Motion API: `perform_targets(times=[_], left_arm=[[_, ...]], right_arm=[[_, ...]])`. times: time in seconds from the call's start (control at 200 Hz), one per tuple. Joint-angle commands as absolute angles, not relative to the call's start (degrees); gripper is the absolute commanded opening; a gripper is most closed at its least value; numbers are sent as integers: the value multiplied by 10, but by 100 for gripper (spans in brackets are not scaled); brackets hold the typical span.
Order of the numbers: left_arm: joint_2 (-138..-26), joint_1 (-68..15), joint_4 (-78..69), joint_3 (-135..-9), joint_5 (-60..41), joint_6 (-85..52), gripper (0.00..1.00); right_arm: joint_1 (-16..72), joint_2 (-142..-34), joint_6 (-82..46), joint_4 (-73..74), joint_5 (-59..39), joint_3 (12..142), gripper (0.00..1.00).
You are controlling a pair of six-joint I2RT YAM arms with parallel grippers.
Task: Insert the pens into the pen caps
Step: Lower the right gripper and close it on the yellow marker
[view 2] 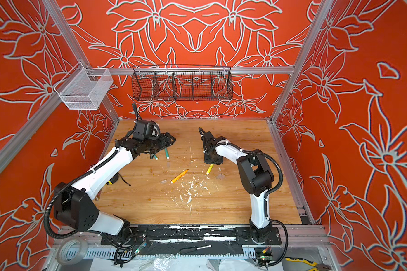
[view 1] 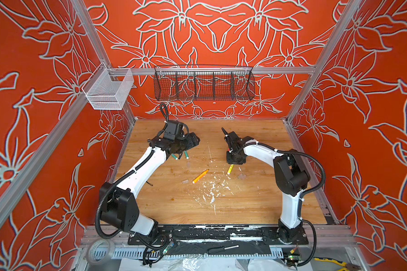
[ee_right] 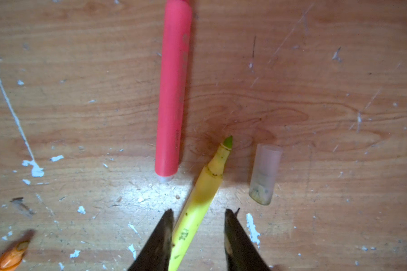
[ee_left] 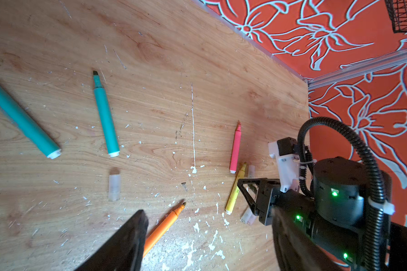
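Right tool (ee_right: 199, 212) straddles yellow pen (ee_right: 206, 185), jaws part-open, not gripping, likely lined up to grab; left tool (view 1: 195, 140) wide open, empty.

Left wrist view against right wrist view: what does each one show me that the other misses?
Left wrist only: a teal pen, a second teal pen and a clear cap lying near them. Right wrist only: the fingers of the right gripper straddling the yellow pen with a visible gap, not clamped. Both: the yellow pen, the pink pen, the orange pen and the stained cap beside the yellow tip.
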State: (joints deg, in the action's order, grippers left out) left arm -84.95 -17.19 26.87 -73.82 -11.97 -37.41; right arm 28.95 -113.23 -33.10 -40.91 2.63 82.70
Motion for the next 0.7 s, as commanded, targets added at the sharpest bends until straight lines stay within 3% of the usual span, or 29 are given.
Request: perform_targets(times=[0.0, 0.6, 0.696], left_arm=[[-854, -169, 268, -742, -130, -383, 81], [-856, -170, 265, -741, -147, -393, 81], [-859, -170, 265, -741, -147, -393, 81]], right_arm=[[290, -1132, -373, -410, 36, 816, 40], [284, -1181, -479, -392, 62, 834, 33], [283, -1186, -480, -389, 63, 833, 28]])
